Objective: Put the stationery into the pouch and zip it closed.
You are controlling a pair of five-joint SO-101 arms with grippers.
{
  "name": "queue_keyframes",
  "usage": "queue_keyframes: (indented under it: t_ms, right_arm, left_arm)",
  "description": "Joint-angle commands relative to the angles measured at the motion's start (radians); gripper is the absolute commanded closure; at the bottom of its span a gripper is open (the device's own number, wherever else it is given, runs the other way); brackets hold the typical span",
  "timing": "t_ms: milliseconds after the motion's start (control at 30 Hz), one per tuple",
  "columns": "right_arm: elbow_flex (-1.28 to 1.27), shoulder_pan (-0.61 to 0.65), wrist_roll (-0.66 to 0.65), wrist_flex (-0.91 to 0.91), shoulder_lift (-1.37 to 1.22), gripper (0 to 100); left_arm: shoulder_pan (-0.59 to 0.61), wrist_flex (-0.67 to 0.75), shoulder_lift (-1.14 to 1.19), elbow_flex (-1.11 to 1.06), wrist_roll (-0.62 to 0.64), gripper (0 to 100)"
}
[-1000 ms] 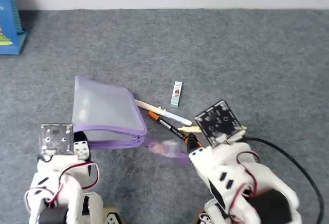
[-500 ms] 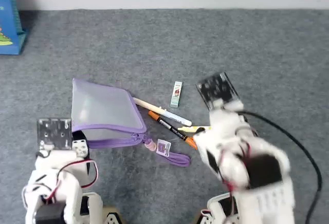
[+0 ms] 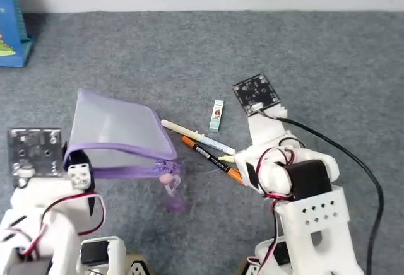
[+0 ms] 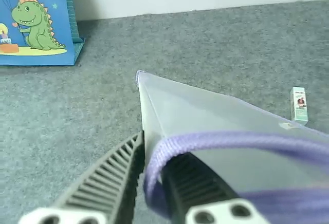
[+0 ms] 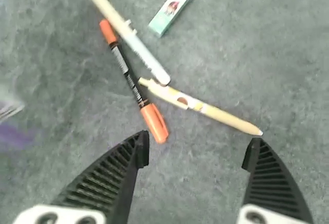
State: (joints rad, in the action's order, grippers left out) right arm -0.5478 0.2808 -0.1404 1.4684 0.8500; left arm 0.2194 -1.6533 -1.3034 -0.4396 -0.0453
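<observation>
Purple pouch (image 3: 120, 133) clamped in my left tool (image 4: 154, 151); my right tool (image 5: 198, 141), spread wide, should straddle the beige pen.

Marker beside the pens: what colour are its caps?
Orange, at both ends of the marker; clearest in the right wrist view.

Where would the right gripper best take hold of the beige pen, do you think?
Probably the bare half of the beige pen near its pointed tip, from straight above, with the open right gripper set across the barrel. The pen lies flat, and its other end touches the white pen beside the orange marker.
</observation>
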Motion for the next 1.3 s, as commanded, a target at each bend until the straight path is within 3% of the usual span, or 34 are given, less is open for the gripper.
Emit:
queue_keyframes:
  t_ms: [0,267,533,867,1267]
  right_arm:
    - [-0.003,-0.056,0.006,-0.079,-0.004,71.3]
    - [-0.028,-0.077,-0.003,-0.113,-0.047,71.4]
    - [0.109,-0.076,0.008,-0.148,-0.38,71.4]
    - [0.4,-0.064,0.008,-0.219,-0.734,71.4]
    - [0.756,0.051,0.153,-0.22,-1.182,71.1]
  left_arm:
    - [0.034,-0.055,0.031,0.142,0.041,99]
    - [0.276,-0.071,0.04,0.143,0.038,99]
    - [0.376,-0.049,0.04,0.031,0.037,99]
    - [0.611,-0.055,0.034,0.012,-0.032,99]
    - [0.678,-0.049,0.031,-0.088,-0.032,99]
